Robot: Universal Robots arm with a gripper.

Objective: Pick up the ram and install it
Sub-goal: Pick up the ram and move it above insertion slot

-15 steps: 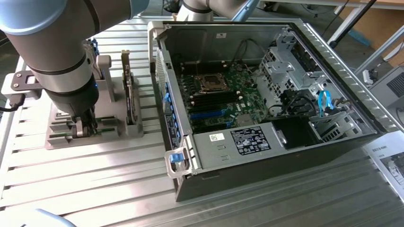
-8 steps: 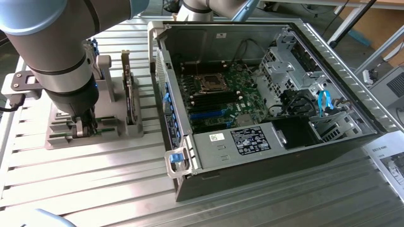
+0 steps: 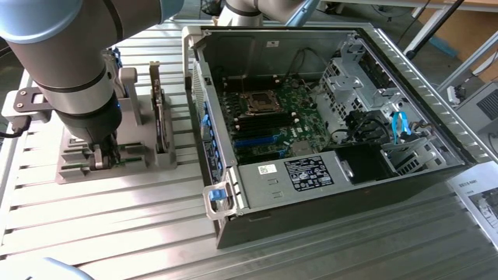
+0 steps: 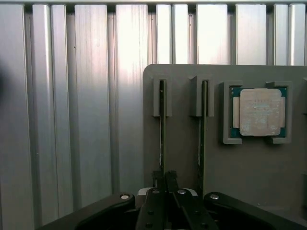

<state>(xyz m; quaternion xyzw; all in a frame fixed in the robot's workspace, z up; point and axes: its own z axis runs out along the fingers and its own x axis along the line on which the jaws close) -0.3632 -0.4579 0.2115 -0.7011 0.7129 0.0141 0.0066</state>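
My claw [image 4: 164,178] is pinched closed on the ram [image 4: 162,124], which stands on edge in a slot of the gray holder [image 4: 184,143] on the bench [image 4: 96,96]. A second stick [image 4: 203,129] stands in the next slot, near a processor chip [image 4: 259,112]. The open computer case [image 3: 311,116] sits toward the exterior view's right.

Arm [image 3: 74,64] posed upright, wrist pointing straight down. Gripper [image 4: 164,176] set low, its fingers [image 4: 171,178] close together and pinching the upper edge of the ram [image 4: 162,124].
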